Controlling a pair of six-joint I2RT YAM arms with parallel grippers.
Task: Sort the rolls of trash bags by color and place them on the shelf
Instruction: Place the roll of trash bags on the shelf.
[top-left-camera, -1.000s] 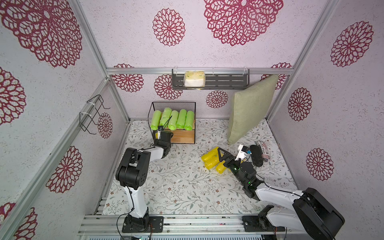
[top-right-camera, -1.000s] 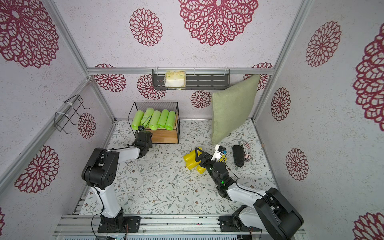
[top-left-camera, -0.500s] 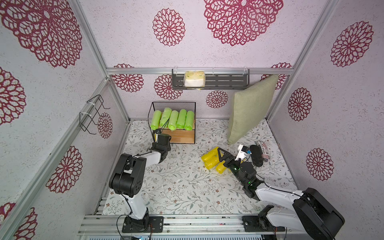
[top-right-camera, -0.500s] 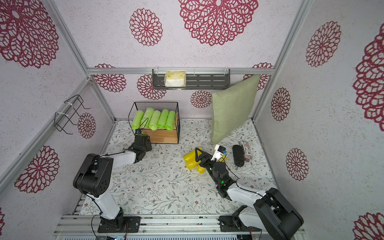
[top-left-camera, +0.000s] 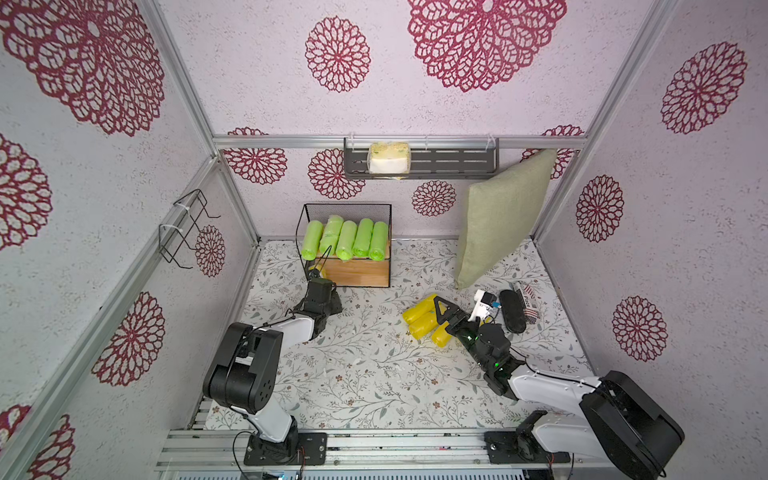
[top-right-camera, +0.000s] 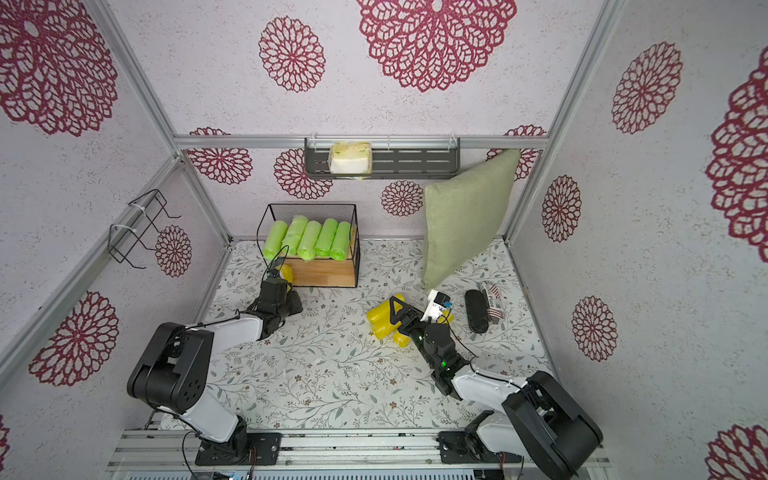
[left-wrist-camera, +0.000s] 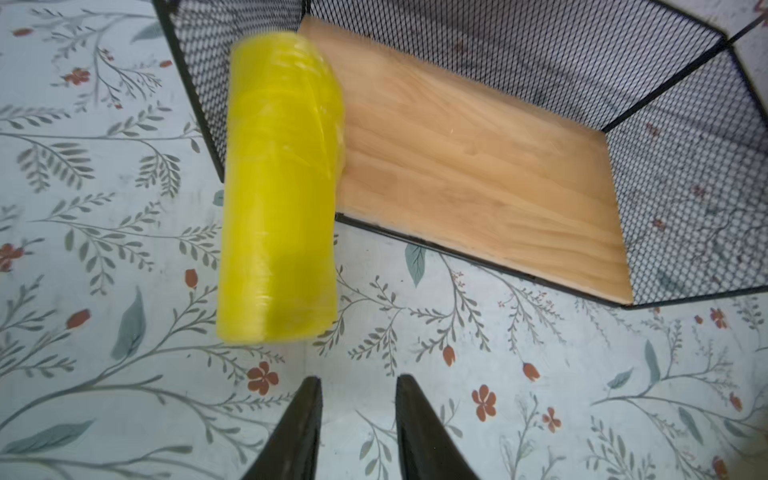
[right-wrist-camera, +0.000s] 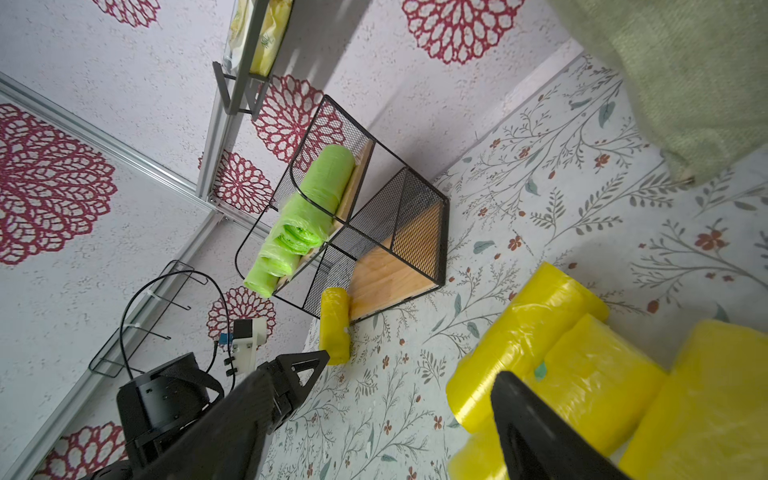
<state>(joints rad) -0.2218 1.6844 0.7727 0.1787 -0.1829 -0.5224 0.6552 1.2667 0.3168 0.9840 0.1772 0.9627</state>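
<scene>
In both top views five green rolls (top-left-camera: 347, 240) (top-right-camera: 309, 241) fill the shelf's (top-left-camera: 353, 272) (top-right-camera: 324, 272) top board. The left wrist view shows the left gripper (left-wrist-camera: 356, 382) slightly parted and empty, with a yellow roll (left-wrist-camera: 278, 187) at the bottom board's left end. The right wrist view shows the right gripper (right-wrist-camera: 378, 378) spread wide, empty, over the yellow heap (right-wrist-camera: 552, 316).

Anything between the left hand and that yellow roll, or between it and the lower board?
Nothing visible between left hand and yellow roll. The roll overlaps the front corner of the shelf at its mesh side wall; the rest of the lower board is bare.
</scene>
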